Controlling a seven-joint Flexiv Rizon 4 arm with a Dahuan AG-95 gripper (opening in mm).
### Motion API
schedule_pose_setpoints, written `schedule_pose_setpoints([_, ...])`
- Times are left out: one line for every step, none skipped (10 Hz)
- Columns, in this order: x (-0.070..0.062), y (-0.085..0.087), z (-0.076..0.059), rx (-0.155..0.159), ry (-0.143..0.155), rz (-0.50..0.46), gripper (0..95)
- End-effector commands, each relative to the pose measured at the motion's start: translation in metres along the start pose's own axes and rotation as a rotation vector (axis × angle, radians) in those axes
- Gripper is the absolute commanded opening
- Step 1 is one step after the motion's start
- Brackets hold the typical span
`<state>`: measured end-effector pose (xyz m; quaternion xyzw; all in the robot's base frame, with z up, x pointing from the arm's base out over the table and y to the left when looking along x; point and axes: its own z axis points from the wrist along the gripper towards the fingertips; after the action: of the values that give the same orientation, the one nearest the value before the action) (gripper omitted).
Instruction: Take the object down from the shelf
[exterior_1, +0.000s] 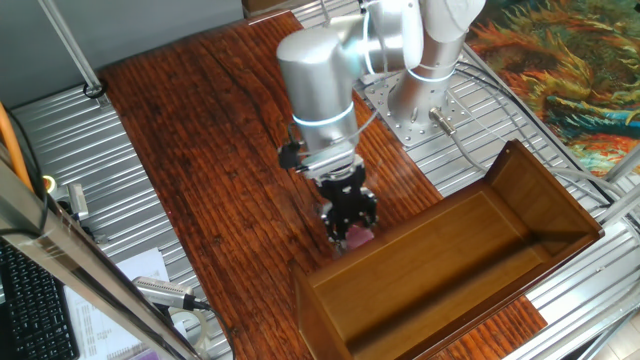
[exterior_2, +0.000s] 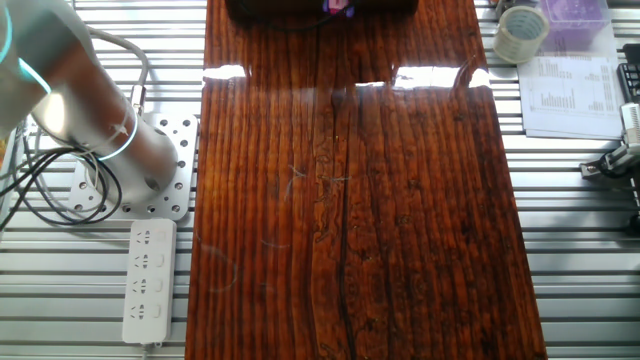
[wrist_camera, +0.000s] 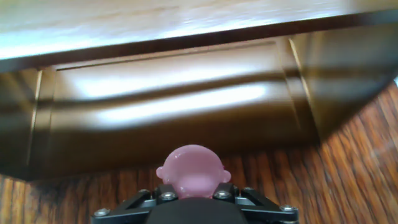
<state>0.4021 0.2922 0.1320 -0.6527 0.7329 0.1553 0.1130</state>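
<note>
At the centre of the fixed view from the side, the gripper (exterior_1: 349, 228) hangs just outside the near wall of the wooden shelf (exterior_1: 470, 250), closed on the pink rounded object (exterior_1: 356, 238), which the hand view shows low in frame between the jaws (wrist_camera: 189, 171). Lowering straight down to the striped tabletop (exterior_1: 215, 150) seems best, releasing only on contact. The shelf wall crowds the lower right; open wood lies to the upper left.
</note>
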Motion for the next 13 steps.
schedule_pose_setpoints([0.017, -0.014, -0.017, 0.026, 0.067, 0.165, 0.0])
schedule_pose_setpoints([0.021, -0.017, -0.022, 0.031, 0.091, 0.200, 0.0])
schedule_pose_setpoints([0.024, -0.020, -0.027, 0.042, 0.125, 0.245, 0.0])
schedule_pose_setpoints([0.026, -0.022, -0.031, 0.058, 0.166, 0.331, 0.0])
schedule_pose_setpoints([0.027, -0.024, -0.034, 0.072, 0.188, 0.392, 0.0])
schedule_pose_setpoints([0.025, -0.029, -0.039, 0.087, 0.195, 0.477, 0.0])
schedule_pose_setpoints([0.025, -0.029, -0.039, 0.097, 0.200, 0.547, 0.0])
schedule_pose_setpoints([0.025, -0.029, -0.039, 0.108, 0.212, 0.638, 0.0])
schedule_pose_setpoints([0.025, -0.029, -0.039, 0.127, 0.231, 0.713, 0.0])
schedule_pose_setpoints([0.025, -0.029, -0.039, 0.172, 0.260, 0.849, 0.0])
schedule_pose_setpoints([0.025, -0.029, -0.039, 0.220, 0.283, 0.969, 0.0])
schedule_pose_setpoints([0.025, -0.029, -0.039, 0.242, 0.288, 1.049, 0.0])
schedule_pose_setpoints([0.025, -0.029, -0.039, 0.261, 0.288, 1.144, 0.0])
